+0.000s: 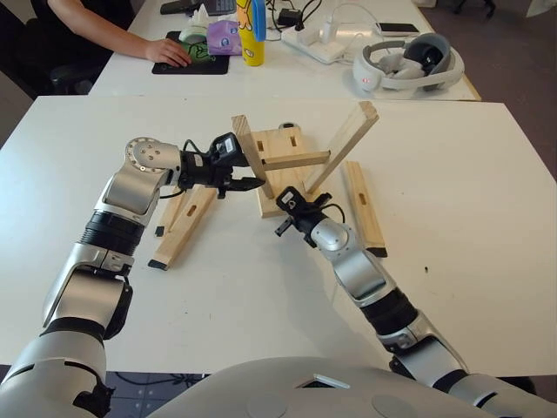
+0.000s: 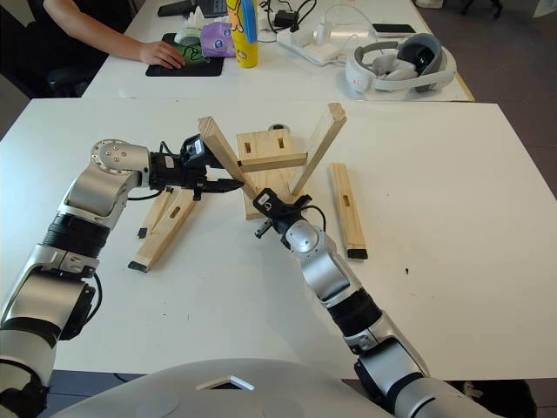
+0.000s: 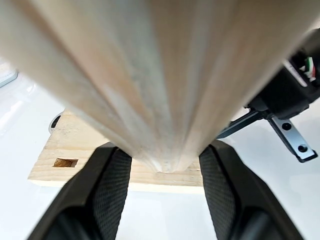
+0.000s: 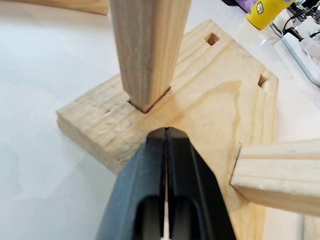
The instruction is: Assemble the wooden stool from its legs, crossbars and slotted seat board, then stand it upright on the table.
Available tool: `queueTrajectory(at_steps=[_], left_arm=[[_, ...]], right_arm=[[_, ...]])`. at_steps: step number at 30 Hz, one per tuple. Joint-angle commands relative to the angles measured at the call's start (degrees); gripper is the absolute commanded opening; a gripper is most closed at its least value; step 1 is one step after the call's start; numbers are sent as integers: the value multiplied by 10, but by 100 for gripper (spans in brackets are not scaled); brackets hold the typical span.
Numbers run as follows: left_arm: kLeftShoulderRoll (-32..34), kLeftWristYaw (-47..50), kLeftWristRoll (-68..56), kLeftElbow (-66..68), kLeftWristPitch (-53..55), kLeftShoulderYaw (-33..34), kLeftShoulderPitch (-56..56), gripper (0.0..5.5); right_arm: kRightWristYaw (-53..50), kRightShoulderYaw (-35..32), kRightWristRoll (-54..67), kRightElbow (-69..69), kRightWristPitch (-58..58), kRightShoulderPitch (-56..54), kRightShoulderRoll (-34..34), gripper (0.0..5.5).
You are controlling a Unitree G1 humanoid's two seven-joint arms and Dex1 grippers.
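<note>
The slotted seat board (image 1: 280,190) lies flat mid-table. Two legs stand in its slots, leaning apart in a V: the left leg (image 1: 244,144) and the right leg (image 1: 346,141), joined by a crossbar (image 1: 296,160). My left gripper (image 1: 250,182) is shut on the left leg low down; in the left wrist view its fingers (image 3: 112,185) flank the wood. My right gripper (image 1: 290,205) is shut with nothing in it, its tip resting on the board's near edge (image 4: 100,125), beside the slot holding a leg (image 4: 147,45).
A loose leg (image 1: 364,205) lies right of the board. More loose wooden pieces (image 1: 187,222) lie to its left, under my left arm. A second table behind holds a yellow bottle (image 1: 253,35), a headset (image 1: 409,63) and a person's hand (image 1: 167,52).
</note>
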Motion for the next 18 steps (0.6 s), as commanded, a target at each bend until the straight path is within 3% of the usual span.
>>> queueTrajectory(at_steps=[1, 10, 11, 18], left_arm=[[-12, 16, 64, 40, 10, -40, 32, 205], [-31, 74, 23, 32, -38, 39, 80, 205], [-34, 78, 15, 24, -44, 51, 92, 242], [-35, 79, 7, -15, -50, 77, 132, 332]], right_arm=[[58, 36, 17, 30, 62, 49, -10, 0], [64, 20, 17, 27, 68, 50, -12, 0], [65, 17, 17, 29, 67, 49, -12, 0], [70, 5, 17, 43, 59, 44, -11, 0]])
